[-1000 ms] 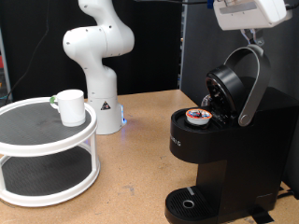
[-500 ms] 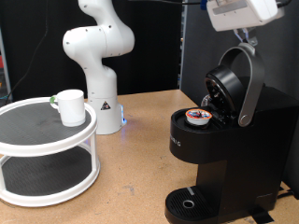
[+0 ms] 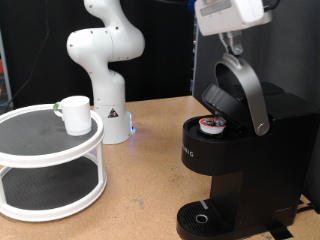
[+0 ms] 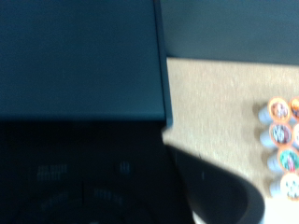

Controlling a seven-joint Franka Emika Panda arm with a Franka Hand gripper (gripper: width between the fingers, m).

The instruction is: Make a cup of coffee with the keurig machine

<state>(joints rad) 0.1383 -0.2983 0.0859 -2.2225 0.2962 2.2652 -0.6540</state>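
Tabletop: keurig machine (image 3: 235, 150); logo unreadable

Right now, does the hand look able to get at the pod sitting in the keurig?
Probably not directly. The hand is above the keurig, at the top of its grey handle, and the lid hangs partly lowered over the pod, leaving only a narrow gap from the side.

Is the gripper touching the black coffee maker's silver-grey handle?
Touching. The exterior view shows the gripper meeting the top of the silver-grey handle of the black coffee maker, no gap visible.
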